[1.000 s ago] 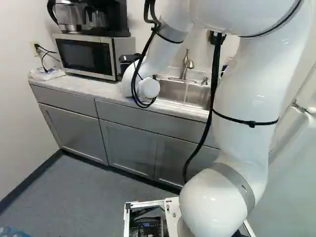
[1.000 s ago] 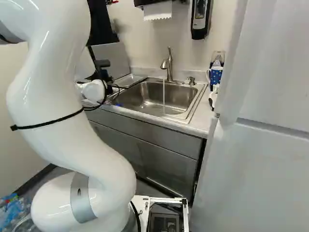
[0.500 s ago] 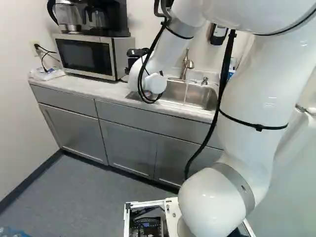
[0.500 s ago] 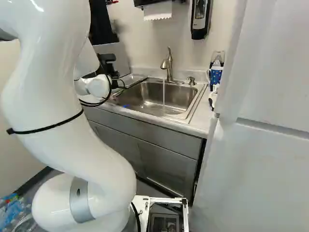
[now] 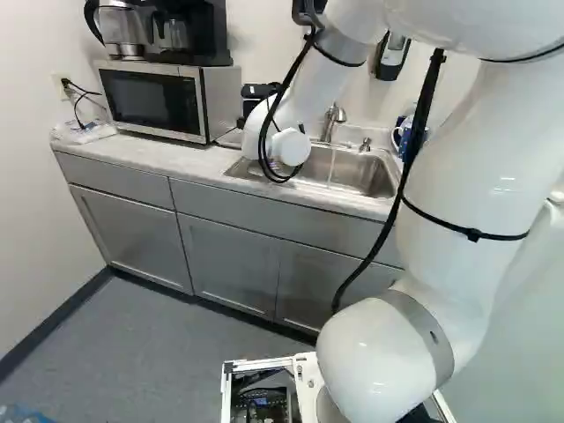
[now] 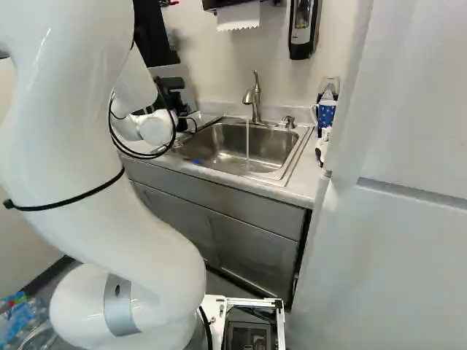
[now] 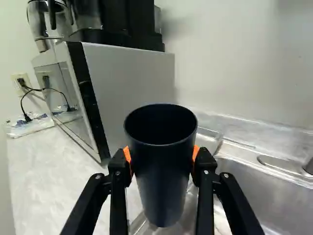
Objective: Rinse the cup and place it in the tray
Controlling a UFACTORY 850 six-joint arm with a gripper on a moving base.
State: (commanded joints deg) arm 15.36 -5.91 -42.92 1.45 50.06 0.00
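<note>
At the left of the right base view, the gripper (image 6: pixel 172 93) is a dark shape mostly hidden by the white wrist. Seen from the wrist, the gripper (image 7: pixel 162 164) is shut on a dark, tapered cup (image 7: pixel 161 196), an orange pad against either side and the cup's round mouth uppermost. The cup is over the sink's rim, at the microwave side. Water runs from the faucet (image 6: pixel 255 98) into the metal sink (image 6: pixel 233 149). A shallow tray (image 6: pixel 201 119) appears beside the sink, partly behind the arm.
A microwave (image 5: pixel 159 99) with a coffee maker (image 5: pixel 181 31) on it stands on the counter (image 5: pixel 141 157). Right of the sink are a soap pump (image 6: pixel 290 122) and a blue patterned mug (image 6: pixel 326 113). A large white cabinet or fridge (image 6: pixel 408 219) rises close on the right.
My arm has swung rightward in the left base view, taking the gripped cup along toward the sink. The base has stayed put, and water keeps running.
</note>
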